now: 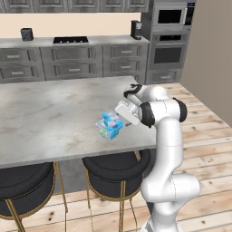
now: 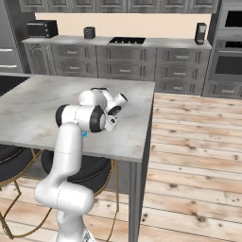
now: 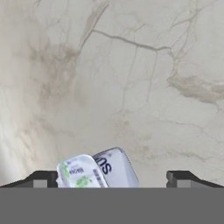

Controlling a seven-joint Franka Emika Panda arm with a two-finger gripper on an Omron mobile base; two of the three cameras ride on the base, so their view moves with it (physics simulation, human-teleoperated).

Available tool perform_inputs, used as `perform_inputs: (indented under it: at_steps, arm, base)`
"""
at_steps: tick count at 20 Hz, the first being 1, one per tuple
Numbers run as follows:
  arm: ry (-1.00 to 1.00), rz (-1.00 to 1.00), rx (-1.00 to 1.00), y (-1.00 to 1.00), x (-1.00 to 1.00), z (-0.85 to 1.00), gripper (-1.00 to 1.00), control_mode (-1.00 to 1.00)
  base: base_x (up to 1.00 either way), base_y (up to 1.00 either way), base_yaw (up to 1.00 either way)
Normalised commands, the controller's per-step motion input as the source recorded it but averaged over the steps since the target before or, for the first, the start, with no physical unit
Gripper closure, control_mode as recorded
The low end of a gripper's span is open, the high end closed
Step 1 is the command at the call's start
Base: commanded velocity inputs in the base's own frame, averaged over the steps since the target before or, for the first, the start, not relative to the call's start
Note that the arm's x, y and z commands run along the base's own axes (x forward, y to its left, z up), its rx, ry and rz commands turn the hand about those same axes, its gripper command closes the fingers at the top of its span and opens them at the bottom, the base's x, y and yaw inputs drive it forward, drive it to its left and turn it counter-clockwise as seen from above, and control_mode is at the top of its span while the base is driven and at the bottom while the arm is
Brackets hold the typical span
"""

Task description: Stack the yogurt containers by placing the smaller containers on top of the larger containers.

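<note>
So the small yogurt cup (image 1: 110,118) is sitting on top of the bigger yogurt pack (image 1: 108,131), near the front edge of the marble counter (image 1: 50,113). Claw (image 3: 113,178) spread wide just above them, gripping nothing.

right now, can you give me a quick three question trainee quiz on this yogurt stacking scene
1. True or false: the gripper has its jaws wide open.
2. Where does the smaller yogurt cup sit? A) on the larger yogurt pack B) on a stool C) by the cooktop
3. Fill in: both yogurts are on the marble ____.

Key: 1 true; 2 A; 3 counter
</note>
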Motion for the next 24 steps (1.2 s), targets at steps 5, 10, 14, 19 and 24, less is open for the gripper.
perform_inputs:
  at_steps: [5, 10, 14, 19, 24]
  arm:
    - [0.03, 0.00, 0.00, 0.16, -0.06, -0.06, -1.00, -1.00]
    - [0.02, 0.00, 0.00, 0.06, -0.01, -0.07, -1.00, -1.00]
    - [0.04, 0.00, 0.00, 0.06, -0.05, -0.11, -1.00, -1.00]
    - [0.05, 0.00, 0.00, 0.10, -0.13, -0.11, -1.00, -1.00]
    - [0.02, 0.00, 0.00, 0.10, -0.17, -0.10, -1.00, -1.00]
  base:
    - [0.00, 0.00, 0.00]
    - [0.00, 0.00, 0.00]
    - [0.00, 0.00, 0.00]
    - [0.00, 0.00, 0.00]
    - [0.00, 0.00, 0.00]
